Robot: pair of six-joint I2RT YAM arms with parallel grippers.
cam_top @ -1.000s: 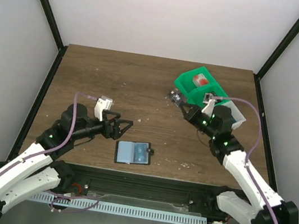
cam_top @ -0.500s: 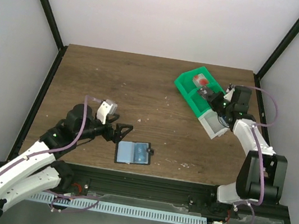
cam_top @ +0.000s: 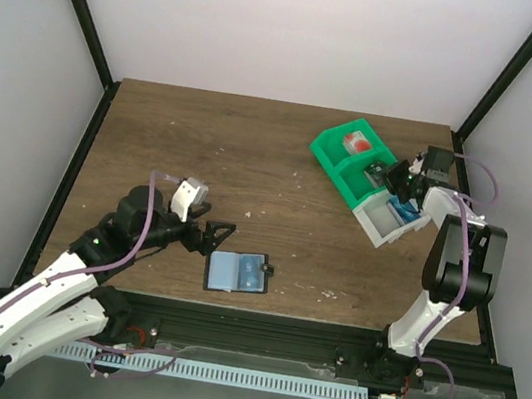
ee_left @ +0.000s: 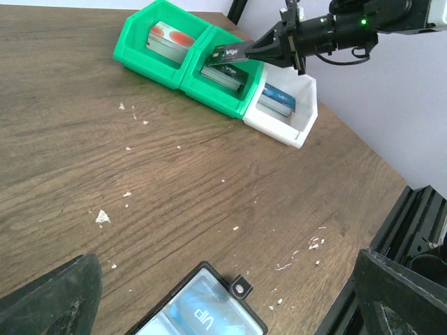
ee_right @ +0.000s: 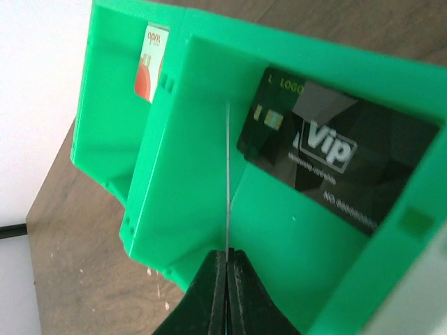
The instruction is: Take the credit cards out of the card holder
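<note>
The card holder point(cam_top: 236, 272) lies open and flat near the table's front edge, black-edged with a small tab point(ee_left: 242, 286). A blue credit card point(ee_left: 199, 315) marked VIP shows in its right half. My left gripper point(cam_top: 222, 237) stands wide open just left of the holder, its fingers point(ee_left: 59, 296) apart. My right gripper point(ee_right: 228, 255) is shut on a thin dark credit card point(ee_left: 227, 54), seen edge-on in the right wrist view. It holds the card over the middle compartment of the green bin point(cam_top: 338, 158).
A black VIP card point(ee_right: 335, 164) lies in the bin's middle compartment and a red-and-white card point(cam_top: 358, 143) in the far one. The white end compartment point(cam_top: 380, 228) holds a blue card point(ee_left: 278, 100). Small white crumbs dot the wooden table point(cam_top: 205, 139).
My right arm swung from the bin's left side to its middle compartment, carrying the card. My left gripper edged slightly closer to the card holder.
</note>
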